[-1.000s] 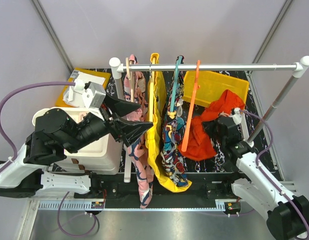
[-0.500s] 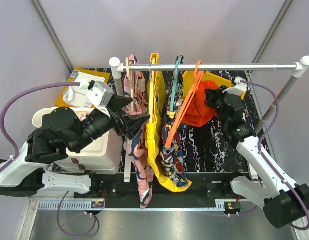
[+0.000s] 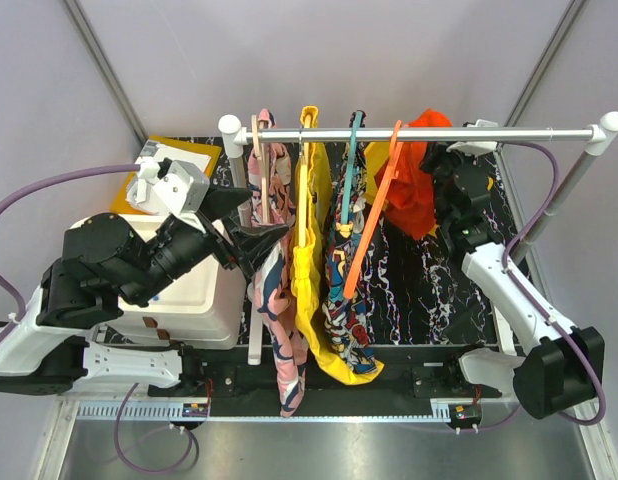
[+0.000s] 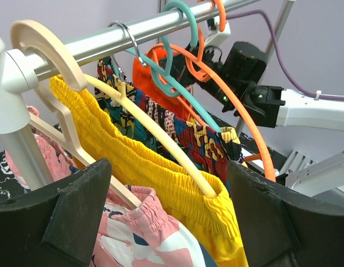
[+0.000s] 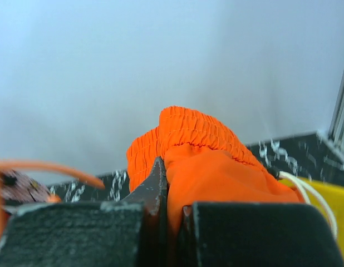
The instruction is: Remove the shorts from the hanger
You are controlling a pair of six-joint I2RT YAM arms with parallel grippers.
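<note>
Right tool (image 3: 441,172) is pinched shut on the shorts (image 3: 417,185). The wrist view shows the gathered waistband clamped between the closed jaws. Shorts hang bunched at rail (image 3: 509,132) height, at 1 o'clock in the top view, just at 3 o'clock of the hanger (image 3: 372,215). Hanger is hooked on the rail with its body slanting toward 7 o'clock, probably tilted by the fabric's pull. Cannot tell whether the fabric is clear of the hanger arm. Left tool (image 3: 251,238) gapes wide and holds nothing, at 9 o'clock beside the yellow garment (image 3: 311,290). Judged to be on standby, away from the hanger.
</note>
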